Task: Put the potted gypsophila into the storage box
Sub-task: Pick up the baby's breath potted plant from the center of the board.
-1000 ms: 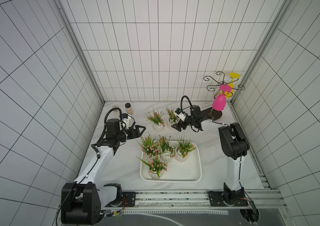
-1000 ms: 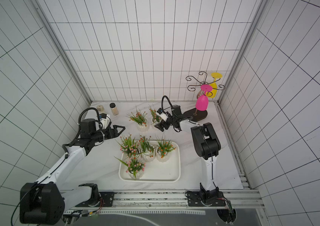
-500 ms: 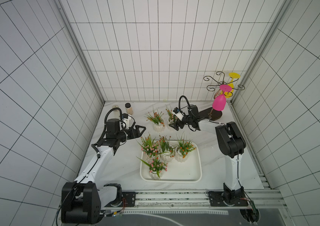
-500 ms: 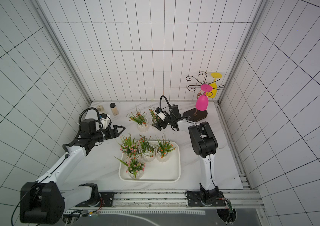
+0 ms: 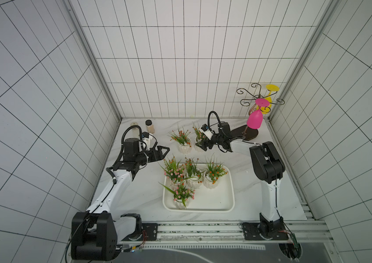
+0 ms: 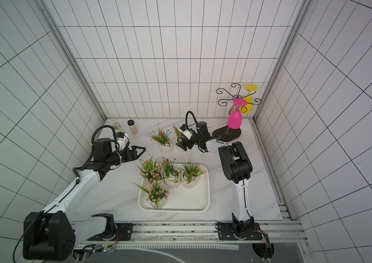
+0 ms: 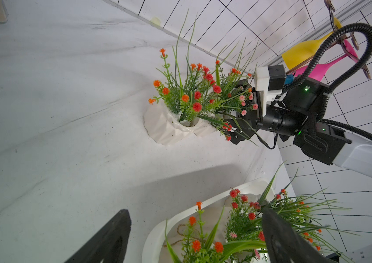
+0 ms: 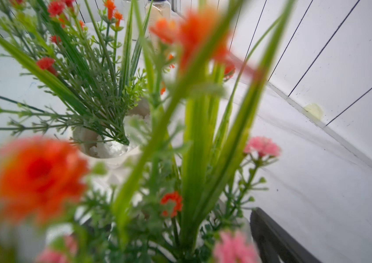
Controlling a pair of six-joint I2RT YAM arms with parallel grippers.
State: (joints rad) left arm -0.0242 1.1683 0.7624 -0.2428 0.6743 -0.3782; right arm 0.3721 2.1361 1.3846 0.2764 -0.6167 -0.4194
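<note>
The storage box (image 5: 232, 200) (image 6: 208, 198) is a shallow white tray at the table's front middle, and several potted gypsophila (image 5: 212, 180) stand in it. Two more pots stand behind it on the table: one with orange flowers (image 5: 183, 145) (image 7: 164, 127) and one with pink flowers (image 5: 199, 145) (image 6: 180, 145) beside it. My right gripper (image 5: 204, 145) (image 6: 184, 145) (image 8: 175, 239) is open, low at the pink-flowered pot (image 8: 194, 159), with a jaw on either side. My left gripper (image 5: 163, 151) (image 7: 195, 218) hangs open and empty over the table, left of the box's back corner.
Two lidded jars (image 5: 149, 126) stand at the back left by the wall. A dark oval rack base (image 5: 247, 134) at the back right carries a wire stand with a pink glass (image 5: 255, 120) and a yellow glass (image 5: 269, 100) hanging upside down.
My right gripper has edged slightly left at the pink-flowered pot. The left arm has stayed where it was.
</note>
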